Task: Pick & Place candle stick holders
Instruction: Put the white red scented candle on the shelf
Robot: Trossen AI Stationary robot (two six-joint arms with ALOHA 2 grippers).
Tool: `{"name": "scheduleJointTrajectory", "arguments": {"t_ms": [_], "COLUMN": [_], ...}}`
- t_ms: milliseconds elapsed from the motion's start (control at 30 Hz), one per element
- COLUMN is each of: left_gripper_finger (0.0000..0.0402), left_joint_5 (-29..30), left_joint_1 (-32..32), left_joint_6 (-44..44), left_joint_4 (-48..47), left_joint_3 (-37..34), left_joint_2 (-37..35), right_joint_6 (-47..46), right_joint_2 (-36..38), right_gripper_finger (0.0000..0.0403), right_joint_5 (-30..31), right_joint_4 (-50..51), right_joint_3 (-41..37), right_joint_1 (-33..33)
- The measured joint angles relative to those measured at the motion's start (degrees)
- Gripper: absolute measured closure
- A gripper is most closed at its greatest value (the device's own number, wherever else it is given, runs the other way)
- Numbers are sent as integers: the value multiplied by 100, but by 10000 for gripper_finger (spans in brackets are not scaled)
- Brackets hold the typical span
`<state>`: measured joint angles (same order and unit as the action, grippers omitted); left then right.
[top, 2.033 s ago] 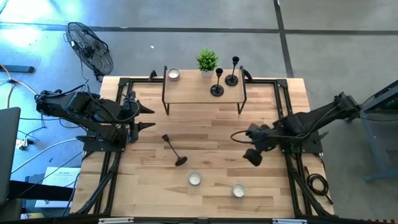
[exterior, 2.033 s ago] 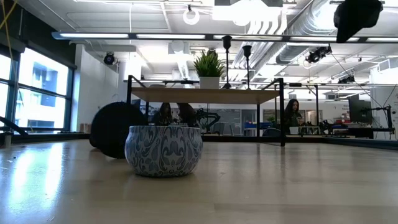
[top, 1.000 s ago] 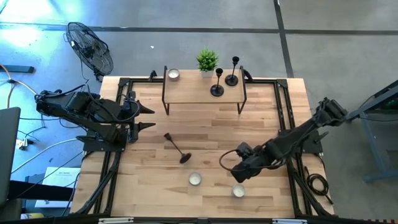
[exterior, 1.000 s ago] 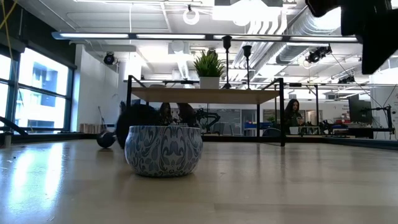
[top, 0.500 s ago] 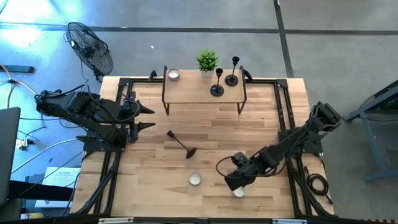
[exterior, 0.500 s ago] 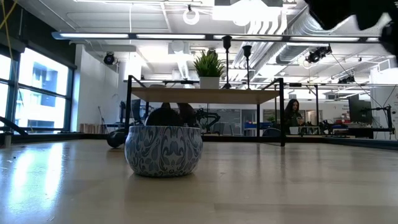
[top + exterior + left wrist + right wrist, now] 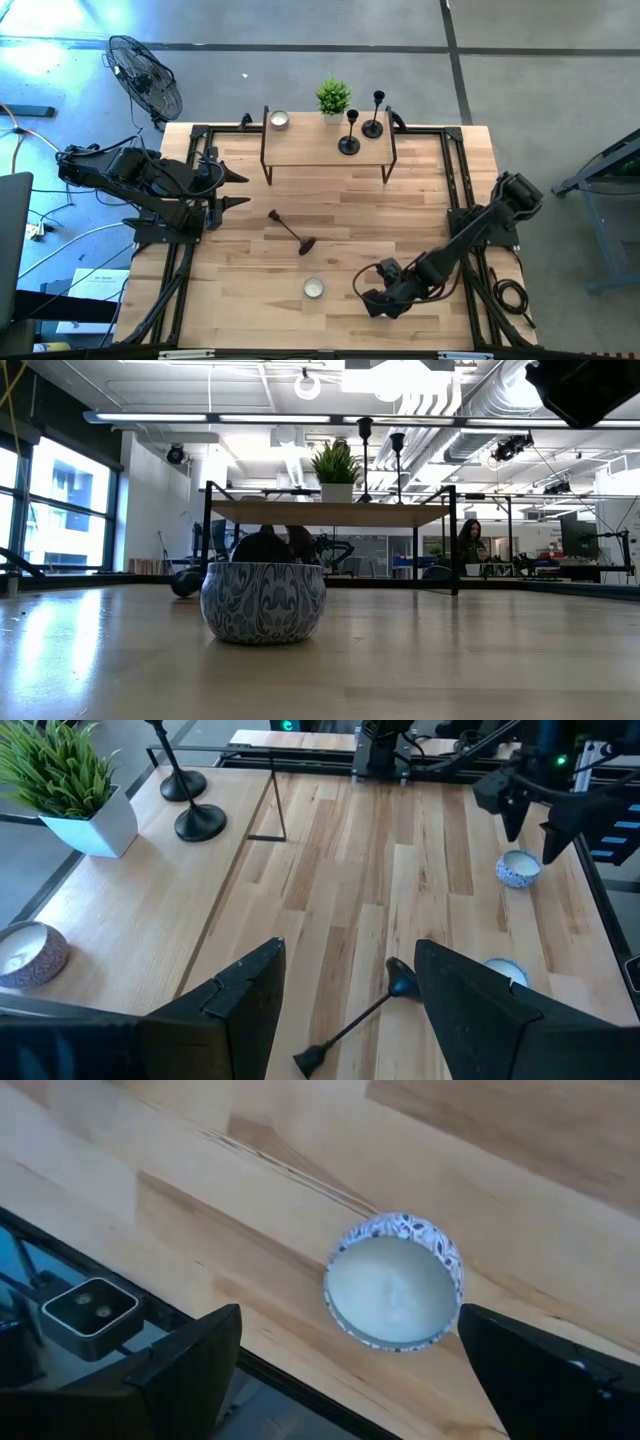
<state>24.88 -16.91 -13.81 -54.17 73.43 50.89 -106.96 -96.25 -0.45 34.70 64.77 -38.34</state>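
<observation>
One black candlestick (image 7: 290, 230) lies on its side on the table's middle, with its base (image 7: 307, 245) toward the right. It also shows in the left wrist view (image 7: 360, 1015). Two more candlesticks (image 7: 348, 140) (image 7: 373, 125) stand upright on the small shelf table (image 7: 300, 150) at the far edge. My right gripper (image 7: 365, 1370) is open and points down over a white tealight (image 7: 393, 1283) near the front edge, with a finger on each side and clear of it. My left gripper (image 7: 238, 190) is open and empty at the table's left edge.
A second tealight (image 7: 314, 288) sits left of my right gripper and fills the low view's foreground (image 7: 263, 603). A potted plant (image 7: 333, 98) and a third tealight (image 7: 279, 119) stand on the shelf table. A fan (image 7: 145, 75) stands beyond the far left corner.
My right gripper has moved toward the table's near edge and down, and now covers the right tealight in the high view. The lying candlestick has rolled a little, its base swinging toward the right, and has come to rest.
</observation>
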Motion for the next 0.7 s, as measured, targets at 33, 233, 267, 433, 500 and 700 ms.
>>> {"name": "scheduleJointTrajectory", "arguments": {"t_ms": [33, 233, 267, 433, 500, 700], "left_gripper_finger": [183, 183, 183, 183, 183, 183], "left_joint_5": [0, 0, 0, 0, 0, 0], "left_joint_1": [2, 1, 0, 1, 1, 0], "left_joint_6": [-2, -1, -2, 0, -1, -2], "left_joint_4": [0, 2, 0, 2, 0, 0], "left_joint_3": [0, 0, 0, 0, 0, 0], "left_joint_2": [0, 0, 0, 0, 0, 0], "right_joint_6": [-34, -92, -95, -130, -127, -91], "right_joint_2": [-20, -216, -246, -343, -354, -356], "right_gripper_finger": [37, 37, 37, 37, 37, 37], "right_joint_5": [-3, -291, -307, -317, -342, -466], "right_joint_4": [0, -11, -17, -46, -71, -70], "right_joint_3": [0, 2, 2, 2, 2, 2], "right_joint_1": [-1, 3, 3, 8, 8, 76]}}
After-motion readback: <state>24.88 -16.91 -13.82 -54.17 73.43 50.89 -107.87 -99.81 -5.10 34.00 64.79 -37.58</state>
